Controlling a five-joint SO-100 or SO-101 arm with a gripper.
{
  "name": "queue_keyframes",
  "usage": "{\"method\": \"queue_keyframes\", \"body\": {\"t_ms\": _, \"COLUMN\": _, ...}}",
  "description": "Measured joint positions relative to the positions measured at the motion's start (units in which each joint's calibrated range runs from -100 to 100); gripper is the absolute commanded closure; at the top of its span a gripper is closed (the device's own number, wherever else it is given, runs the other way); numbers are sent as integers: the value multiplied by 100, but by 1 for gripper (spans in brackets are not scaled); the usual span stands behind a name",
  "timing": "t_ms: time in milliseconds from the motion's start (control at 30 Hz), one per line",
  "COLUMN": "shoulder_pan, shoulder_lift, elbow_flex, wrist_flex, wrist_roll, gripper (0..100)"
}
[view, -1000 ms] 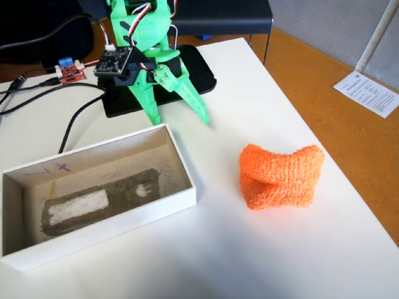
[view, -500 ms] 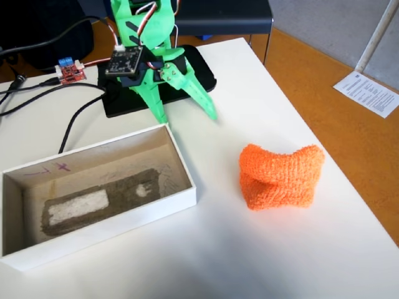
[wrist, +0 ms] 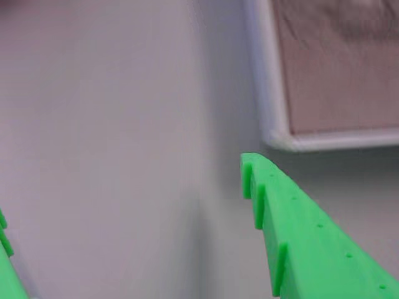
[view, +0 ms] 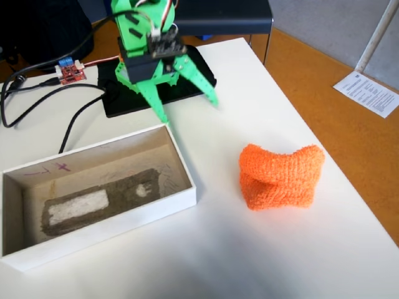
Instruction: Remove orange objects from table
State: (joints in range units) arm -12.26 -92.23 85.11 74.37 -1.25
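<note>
The bright orange knitted lump (view: 280,176), pinched in the middle, lies on the white table (view: 249,261) at the right of the fixed view. Only a blurred edge of it shows in the top left corner of the wrist view. My green gripper (view: 189,110) hangs open and empty above the table near the far end, well behind and to the left of the lump. In the wrist view the gripper (wrist: 124,193) has its jaws spread wide, with one toothed green finger (wrist: 299,230) at the right and the tip of the other at the lower left edge.
A shallow white box (view: 184,187) with a brownish floor lies at the left of the fixed view; its corner (wrist: 280,138) shows in the wrist view. A black base plate (view: 118,103), a red board (view: 68,70) and cables sit at the far left.
</note>
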Motion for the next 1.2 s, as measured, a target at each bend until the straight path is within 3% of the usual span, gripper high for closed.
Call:
{"method": "queue_keyframes", "body": {"t_ms": 100, "shoulder_pan": -394, "shoulder_lift": 955, "elbow_flex": -1302, "wrist_flex": -596, "wrist_roll": -220, "gripper": 59}}
{"method": "queue_keyframes", "body": {"t_ms": 333, "shoulder_pan": -590, "shoulder_lift": 4563, "elbow_flex": -4131, "wrist_flex": -3527, "wrist_roll": -454, "gripper": 59}}
{"method": "queue_keyframes", "body": {"t_ms": 500, "shoulder_pan": -590, "shoulder_lift": 7107, "elbow_flex": -4899, "wrist_flex": -4938, "wrist_roll": -317, "gripper": 59}}
{"method": "queue_keyframes", "body": {"t_ms": 533, "shoulder_pan": -590, "shoulder_lift": 7464, "elbow_flex": -4946, "wrist_flex": -5027, "wrist_roll": -293, "gripper": 53}}
{"method": "queue_keyframes", "body": {"t_ms": 567, "shoulder_pan": -590, "shoulder_lift": 7750, "elbow_flex": -4974, "wrist_flex": -5087, "wrist_roll": -269, "gripper": 44}}
{"method": "queue_keyframes", "body": {"t_ms": 667, "shoulder_pan": -590, "shoulder_lift": 8393, "elbow_flex": -5021, "wrist_flex": -5037, "wrist_roll": -327, "gripper": 42}}
{"method": "queue_keyframes", "body": {"t_ms": 933, "shoulder_pan": -845, "shoulder_lift": 9000, "elbow_flex": -5948, "wrist_flex": -3040, "wrist_roll": -796, "gripper": 41}}
{"method": "queue_keyframes", "body": {"t_ms": 1100, "shoulder_pan": -877, "shoulder_lift": 9339, "elbow_flex": -6098, "wrist_flex": -2643, "wrist_roll": -884, "gripper": 41}}
{"method": "queue_keyframes", "body": {"t_ms": 1200, "shoulder_pan": -869, "shoulder_lift": 9536, "elbow_flex": -6276, "wrist_flex": -2514, "wrist_roll": -894, "gripper": 56}}
